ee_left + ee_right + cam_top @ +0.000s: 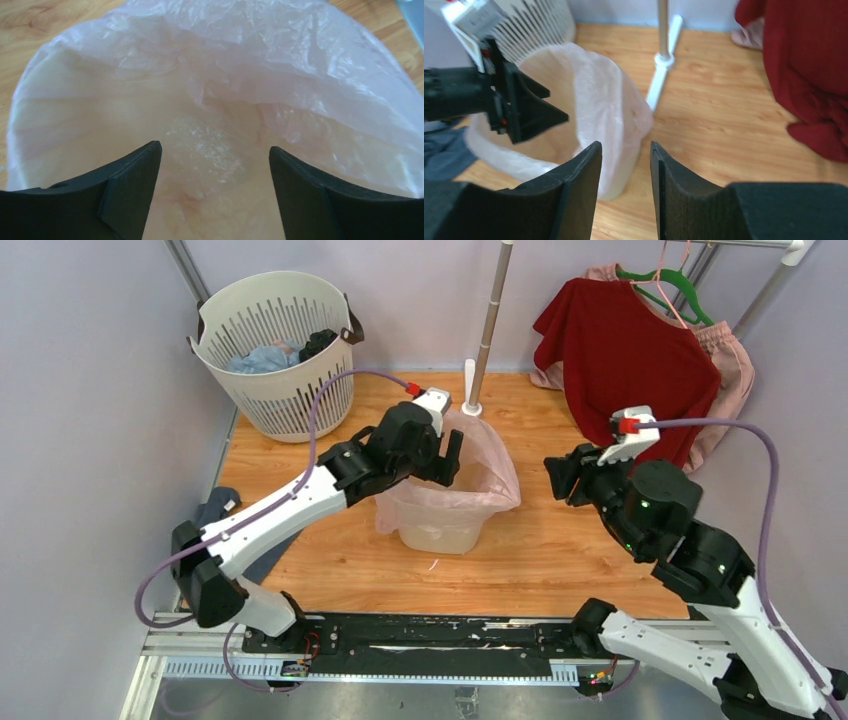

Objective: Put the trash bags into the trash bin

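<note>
The pale-pink trash bag [492, 478] lines the cream trash bin [440, 535] at the middle of the wooden floor, its mouth spread open over the rim and its edge draped down the right side. My left gripper [440, 470] is open and empty, pointing down into the bin's mouth. In the left wrist view the bag [300, 60] fills the frame and the gripper [215, 150] hangs above its bottom, touching nothing. My right gripper [558, 478] is open and empty, right of the bin and apart from it. The right wrist view shows this gripper [625, 146], the bag [599, 95] and the left gripper [551, 104].
A white slotted basket [275, 340] with clothes stands back left. A white pole stand [485, 330] rises just behind the bin. A red shirt [625, 350] and a pink garment [728, 360] hang back right. A blue-grey cloth [215, 505] lies at the left edge.
</note>
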Tool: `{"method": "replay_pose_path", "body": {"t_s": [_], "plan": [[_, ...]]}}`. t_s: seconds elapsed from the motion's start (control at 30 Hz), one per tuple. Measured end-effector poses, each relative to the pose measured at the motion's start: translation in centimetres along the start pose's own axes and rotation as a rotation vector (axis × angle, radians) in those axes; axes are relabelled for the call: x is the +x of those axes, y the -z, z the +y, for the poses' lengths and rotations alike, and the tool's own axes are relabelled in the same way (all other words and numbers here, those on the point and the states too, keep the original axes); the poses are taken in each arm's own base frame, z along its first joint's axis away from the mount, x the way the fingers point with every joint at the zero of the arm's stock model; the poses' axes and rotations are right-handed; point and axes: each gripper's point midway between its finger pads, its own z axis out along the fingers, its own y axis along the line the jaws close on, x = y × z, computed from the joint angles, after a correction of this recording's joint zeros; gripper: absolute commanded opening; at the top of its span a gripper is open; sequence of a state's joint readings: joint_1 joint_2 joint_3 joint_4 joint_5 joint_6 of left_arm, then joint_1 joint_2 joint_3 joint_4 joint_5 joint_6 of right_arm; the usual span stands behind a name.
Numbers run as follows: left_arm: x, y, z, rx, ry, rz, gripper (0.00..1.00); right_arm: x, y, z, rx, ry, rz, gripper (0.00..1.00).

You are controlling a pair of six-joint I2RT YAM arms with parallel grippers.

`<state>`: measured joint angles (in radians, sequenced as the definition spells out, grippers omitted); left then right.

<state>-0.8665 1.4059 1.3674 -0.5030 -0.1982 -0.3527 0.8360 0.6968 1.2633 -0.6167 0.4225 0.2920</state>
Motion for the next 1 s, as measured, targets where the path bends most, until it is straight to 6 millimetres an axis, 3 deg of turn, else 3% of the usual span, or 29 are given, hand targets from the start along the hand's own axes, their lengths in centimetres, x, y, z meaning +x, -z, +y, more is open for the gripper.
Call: {"method": "replay_pose_path", "body": {"t_s": [0.07, 0.1, 0.17, 0.2, 0.37, 0.43, 0.57, 0.67, 0.8, 1.0], "plan": [[0.4, -1.2, 0.0, -0.015, -0.014, 0.027, 0.40, 1.4, -0.8, -0.8, 0.060, 0.024, 0.053, 0.41], [0.3, -1.9, 0.0, -0.020, -0.031, 0.036, 0.34, 2.3, -1.2, -1.2, 0.098, 0.038, 0.087, 0.41], [0.1, -2.6, -0.3, -0.023, -0.037, 0.043, 0.03, 3.4, -1.7, -2.0, 0.145, 0.051, 0.131, 0.40], [0.0, -2.9, -0.3, -0.024, -0.037, 0.046, 0.00, 3.9, -2.1, -2.5, 0.170, 0.052, 0.153, 0.40], [0.4, -4.4, -0.5, -0.033, -0.062, 0.080, 0.00, 6.5, -4.6, -7.0, 0.310, -0.042, 0.269, 0.44], [1.4, -4.8, -0.4, -0.035, -0.068, 0.113, 0.00, 9.5, -6.2, -9.3, 0.327, -0.138, 0.350, 0.48], [2.9, -5.1, -0.3, -0.030, -0.073, 0.159, 0.00, 16.3, -8.4, -9.3, 0.190, -0.317, 0.513, 0.55], [3.8, -5.5, -0.3, -0.022, -0.076, 0.187, 0.00, 19.4, -8.9, -7.6, 0.057, -0.428, 0.585, 0.56], [5.9, -6.6, -0.1, -0.027, -0.085, 0.242, 0.00, 19.5, -9.8, -5.1, -0.121, -0.496, 0.577, 0.57], [9.6, -8.0, 0.7, -0.047, -0.100, 0.325, 0.00, 18.0, -11.5, -5.0, -0.211, -0.542, 0.512, 0.57]]}}
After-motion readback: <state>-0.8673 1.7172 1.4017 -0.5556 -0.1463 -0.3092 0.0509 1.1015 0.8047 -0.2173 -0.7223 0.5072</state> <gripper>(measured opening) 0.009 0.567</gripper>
